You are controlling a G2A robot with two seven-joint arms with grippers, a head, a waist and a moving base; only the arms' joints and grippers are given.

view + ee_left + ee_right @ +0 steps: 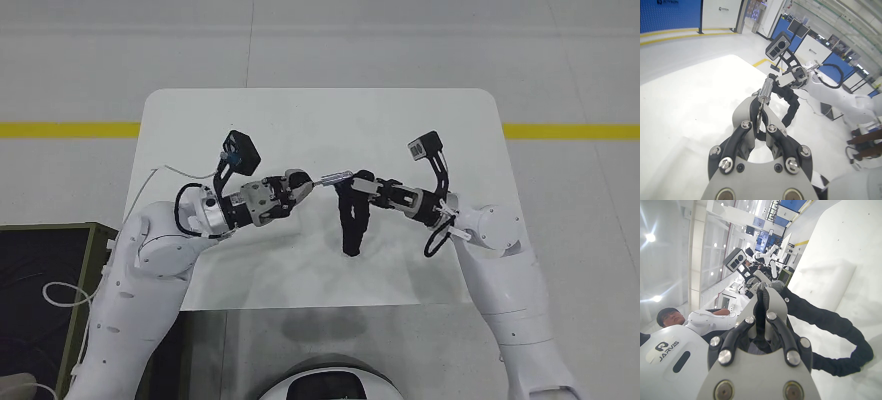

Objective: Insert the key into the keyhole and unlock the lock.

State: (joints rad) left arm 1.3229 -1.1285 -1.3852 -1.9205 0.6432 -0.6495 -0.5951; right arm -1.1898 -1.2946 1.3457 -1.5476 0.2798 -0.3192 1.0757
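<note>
A lock with a silver cylinder (pixel 335 179) and a black fabric-covered loop (pixel 352 225) hangs above the middle of the white table (pixel 440 130). My right gripper (pixel 365 188) is shut on the lock's black sleeve (pixel 761 306) just behind the cylinder, and the loop (pixel 829 323) droops from it. My left gripper (pixel 760 103) is shut on the flat silver key (pixel 759 118). The key's blade enters the keyhole on the end face of the cylinder (pixel 766 90). The left gripper (pixel 298 186) faces the right gripper head-on, with the cylinder between them.
The table's bare white top (pixel 687 98) stretches around and below both grippers. A dark box (pixel 45 260) sits on the floor beside the table's left edge. A yellow line (pixel 60 129) runs across the floor behind the table.
</note>
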